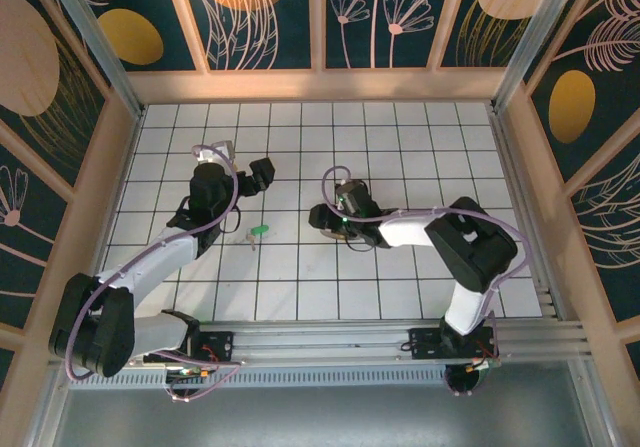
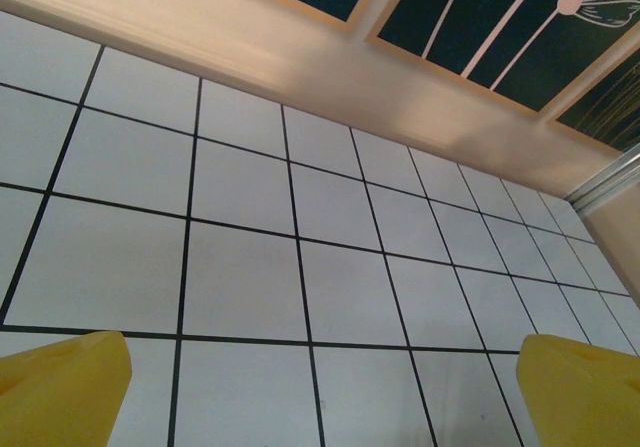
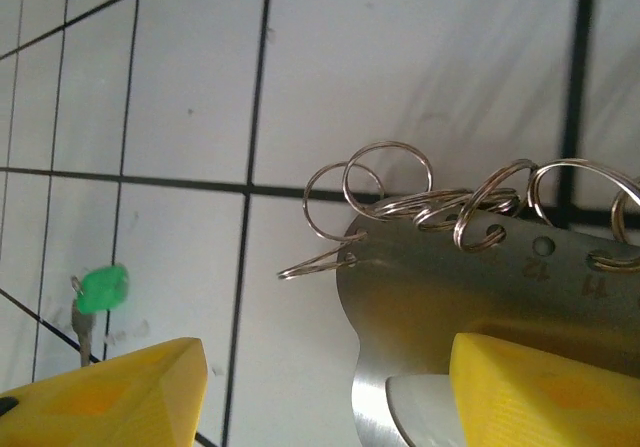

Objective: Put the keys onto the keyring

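Observation:
The keyring (image 3: 470, 287) is a silvery metal plate with several wire rings threaded through holes along its edge. It lies on the tiled floor under my right gripper (image 3: 325, 387). That gripper is open: its right finger (image 3: 540, 397) overlaps the plate and its left finger (image 3: 110, 397) stands clear of it. A key with a bright green head (image 3: 103, 289) lies to the left. From above, the green key (image 1: 259, 231) lies between the arms, and the right gripper (image 1: 335, 217) hovers over the keyring (image 1: 328, 233). My left gripper (image 1: 262, 174) is open over bare tiles, with nothing between its fingers (image 2: 60, 387).
The white tiled floor (image 1: 300, 287) is boxed in by wooden walls (image 1: 320, 85) at the back and on both sides. A metal rail (image 1: 330, 337) runs along the near edge by the arm bases.

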Action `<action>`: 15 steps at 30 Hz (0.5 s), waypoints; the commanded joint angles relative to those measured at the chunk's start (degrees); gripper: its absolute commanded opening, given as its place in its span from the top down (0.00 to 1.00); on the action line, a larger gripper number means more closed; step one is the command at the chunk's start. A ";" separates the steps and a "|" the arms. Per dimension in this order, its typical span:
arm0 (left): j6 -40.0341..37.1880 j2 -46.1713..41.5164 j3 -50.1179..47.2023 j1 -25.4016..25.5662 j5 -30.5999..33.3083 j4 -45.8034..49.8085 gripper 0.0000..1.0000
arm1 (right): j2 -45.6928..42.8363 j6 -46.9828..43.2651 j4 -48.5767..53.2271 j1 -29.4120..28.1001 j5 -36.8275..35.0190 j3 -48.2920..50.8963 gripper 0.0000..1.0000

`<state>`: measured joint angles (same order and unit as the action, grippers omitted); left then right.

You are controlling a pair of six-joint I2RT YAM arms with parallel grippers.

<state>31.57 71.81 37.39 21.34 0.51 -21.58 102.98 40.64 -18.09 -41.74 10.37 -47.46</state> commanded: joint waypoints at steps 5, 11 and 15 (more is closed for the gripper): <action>-1.06 0.18 1.85 0.50 0.87 1.31 0.01 | 8.49 0.62 -2.57 -0.57 2.90 -8.98 0.34; -1.95 -0.79 1.64 0.54 1.29 2.35 0.01 | 1.91 -1.15 -3.18 0.46 3.02 -8.08 0.34; -1.53 -1.66 1.37 0.64 0.48 2.87 0.01 | -7.36 -3.19 -0.14 2.11 0.20 -1.98 0.32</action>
<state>30.92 71.61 37.52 21.45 0.86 -19.64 103.07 39.81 -19.25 -41.08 12.10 -52.47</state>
